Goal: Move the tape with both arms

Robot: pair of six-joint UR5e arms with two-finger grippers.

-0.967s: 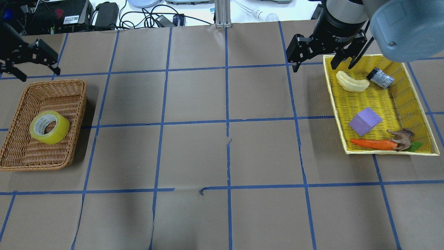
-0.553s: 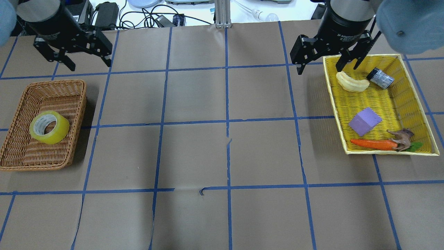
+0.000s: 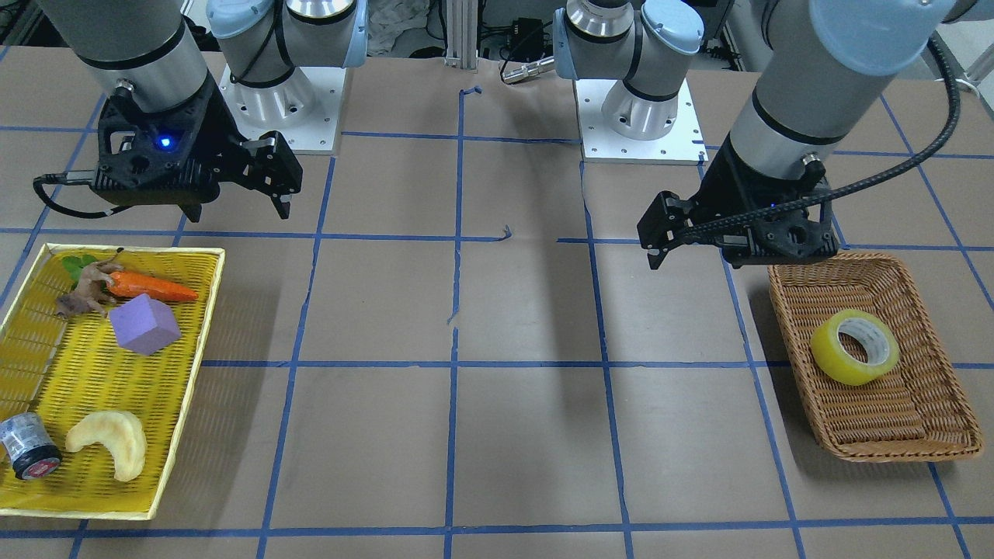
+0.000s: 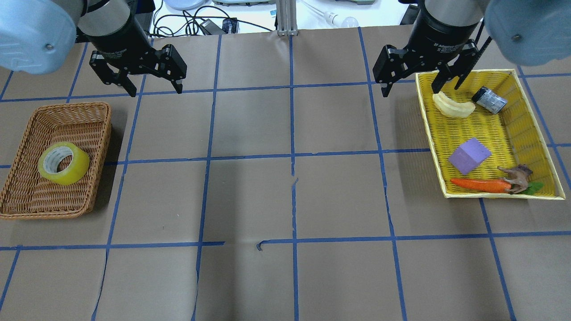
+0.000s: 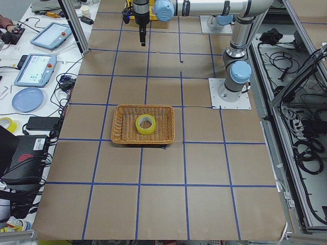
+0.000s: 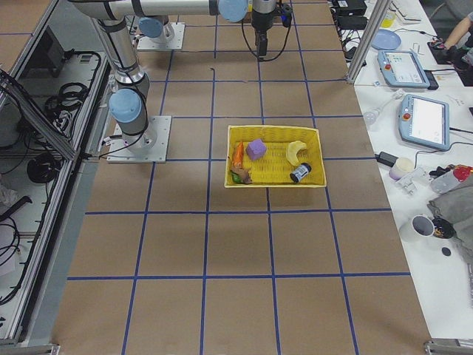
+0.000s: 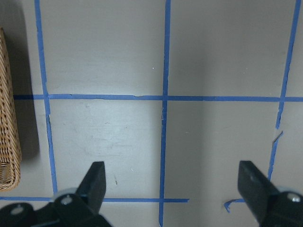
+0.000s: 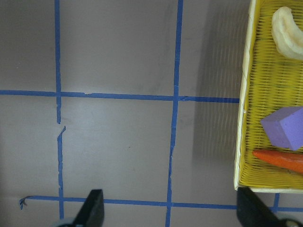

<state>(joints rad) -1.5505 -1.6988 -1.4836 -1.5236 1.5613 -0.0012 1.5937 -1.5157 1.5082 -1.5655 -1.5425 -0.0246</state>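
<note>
The tape (image 4: 63,163), a wide yellow roll with a grey-white core, lies flat in the wicker basket (image 4: 100,156) at the table's left; it also shows in the front-facing view (image 3: 854,347) and the exterior left view (image 5: 145,124). My left gripper (image 4: 156,92) is open and empty, above bare table beyond the basket's far right corner. Its wrist view (image 7: 171,172) shows only brown paper and the basket's edge (image 7: 9,142). My right gripper (image 4: 409,92) is open and empty, over the far left rim of the yellow tray (image 4: 430,138).
The yellow tray holds a pale banana-shaped piece (image 4: 453,106), a small dark cylinder (image 4: 489,100), a purple block (image 4: 469,155), a carrot (image 4: 479,184) and a toy animal (image 4: 516,177). Cables and devices lie beyond the table's far edge. Blue tape lines grid the brown paper.
My left arm has swung from the table's far left edge to the right, past the basket's far side. Both grippers stay open. The right gripper has hardly moved.
</note>
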